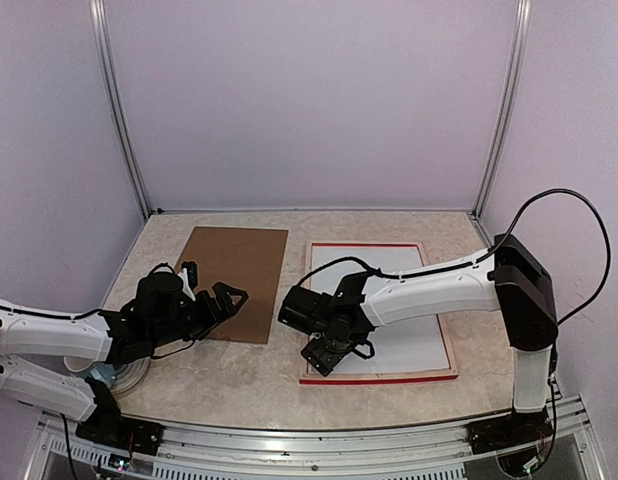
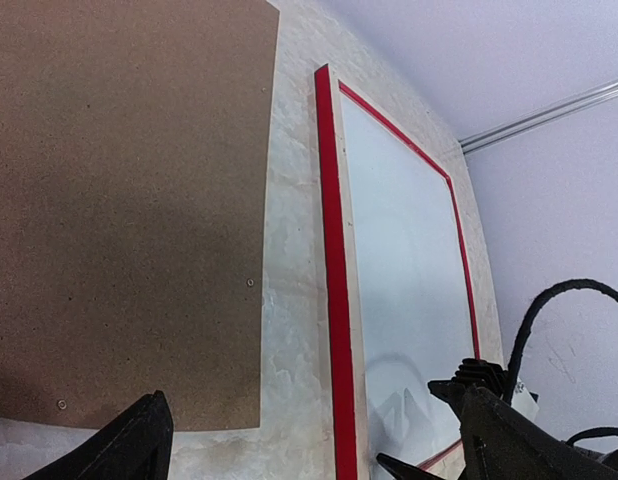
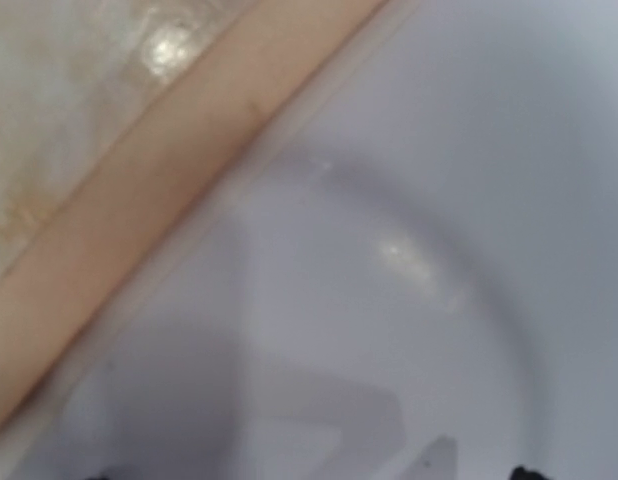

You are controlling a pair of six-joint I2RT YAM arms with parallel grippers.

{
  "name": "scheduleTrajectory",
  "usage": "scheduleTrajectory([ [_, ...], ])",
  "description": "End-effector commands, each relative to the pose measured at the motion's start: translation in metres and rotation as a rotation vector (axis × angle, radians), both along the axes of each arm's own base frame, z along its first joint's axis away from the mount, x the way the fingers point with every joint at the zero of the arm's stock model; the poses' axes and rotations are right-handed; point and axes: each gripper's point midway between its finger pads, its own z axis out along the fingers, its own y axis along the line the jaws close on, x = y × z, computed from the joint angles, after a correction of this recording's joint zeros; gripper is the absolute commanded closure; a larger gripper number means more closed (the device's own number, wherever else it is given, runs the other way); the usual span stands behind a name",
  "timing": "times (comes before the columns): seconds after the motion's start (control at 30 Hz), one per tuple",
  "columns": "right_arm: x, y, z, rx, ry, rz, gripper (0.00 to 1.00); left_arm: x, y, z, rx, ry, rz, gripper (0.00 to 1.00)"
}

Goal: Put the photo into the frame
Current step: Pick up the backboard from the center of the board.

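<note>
Standing by the table (image 1: 249,378), I see a mottled, marble-look top closed in by plain lilac walls (image 1: 309,100) with aluminium posts (image 1: 119,110) at the corners. The right pincer (image 1: 327,355) hangs low, jaws spread wide, gripping nothing. Beneath it is the near left corner of the frame (image 1: 364,245), lying flat. The photo (image 1: 419,335) sits inside, white back up, stretching away beyond the pincer. The left pincer (image 1: 221,298), also wide and empty, hovers over the brown backing board (image 1: 234,270), which lies apart from the frame.
</note>
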Motion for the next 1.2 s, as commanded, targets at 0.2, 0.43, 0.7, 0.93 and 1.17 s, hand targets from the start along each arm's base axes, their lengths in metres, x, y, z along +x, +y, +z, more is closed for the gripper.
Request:
scheduleTrajectory([
  [0.2, 0.043, -0.028, 0.079, 0.253, -0.044, -0.103, 0.05, 0.008, -0.003, 0.018, -0.002, -0.051, 0.000, 0.01],
  [0.43, 0.096, -0.087, 0.120, 0.441, -0.087, -0.270, 0.01, 0.019, -0.001, 0.028, 0.064, -0.088, 0.012, 0.01],
  [0.7, 0.131, -0.129, 0.138, 0.643, -0.079, -0.399, 0.01, 0.048, 0.019, 0.023, 0.178, -0.068, 0.046, 0.01],
  [0.93, 0.134, -0.114, 0.126, 0.812, 0.061, -0.395, 0.01, 0.077, 0.055, 0.011, 0.209, -0.007, 0.140, 0.01],
  [1.17, 0.139, -0.084, 0.133, 0.915, 0.120, -0.378, 0.01, 0.107, 0.100, -0.006, 0.154, 0.060, 0.252, 0.01],
])
